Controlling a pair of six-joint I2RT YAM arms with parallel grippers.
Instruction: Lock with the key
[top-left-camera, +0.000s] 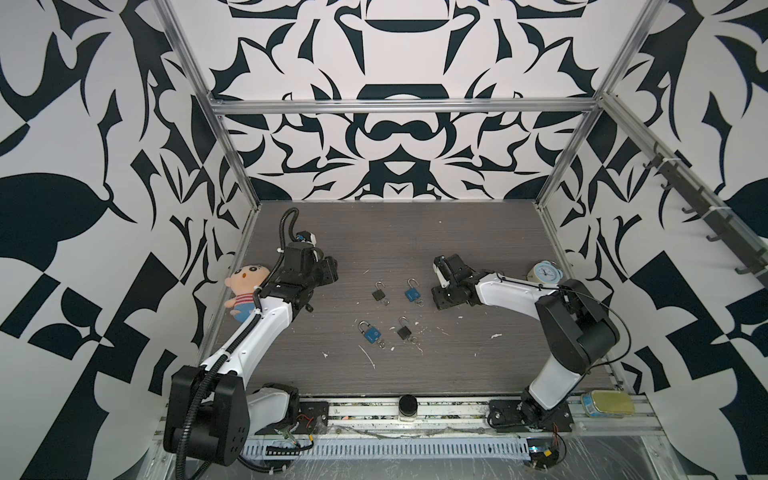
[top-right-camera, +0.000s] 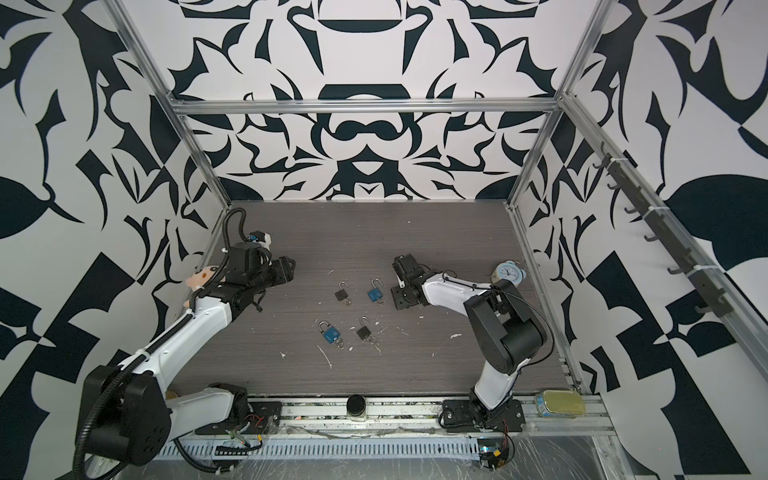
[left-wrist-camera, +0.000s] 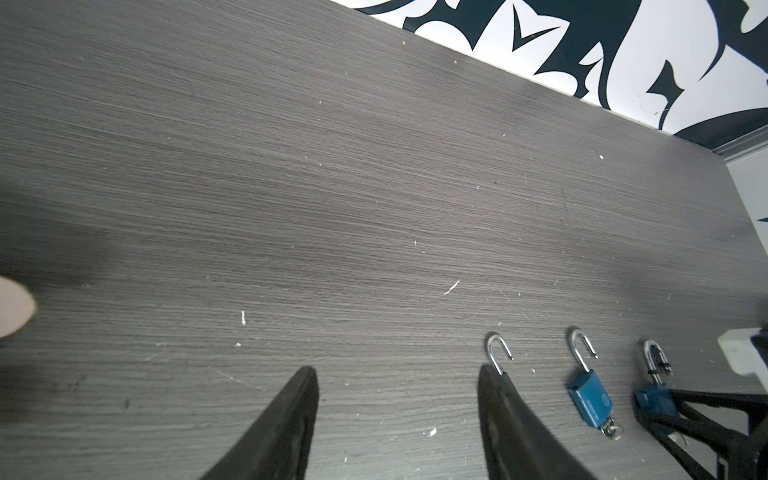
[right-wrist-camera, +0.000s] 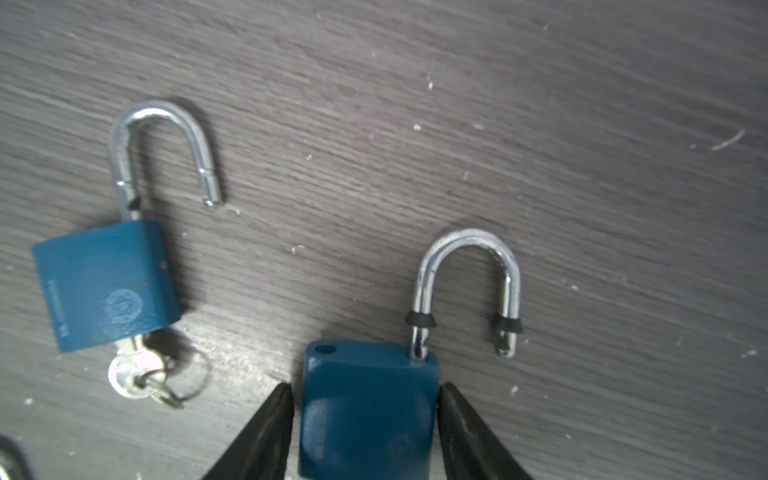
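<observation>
right gripper (right-wrist-camera: 365, 386): jaws partly apart, flanking blue padlock (right-wrist-camera: 370, 415) right of tabletop (right-wrist-camera: 582, 124) middle, firm hold unclear | likely steadying body, leaving open shackle (right-wrist-camera: 467, 239) free | its key unseen | left gripper (left-wrist-camera: 395, 374): open, empty, aside

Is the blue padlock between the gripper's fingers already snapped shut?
No, in the right wrist view the blue padlock between the fingers of the right gripper has its shackle swung open, free end clear of the body.
</observation>
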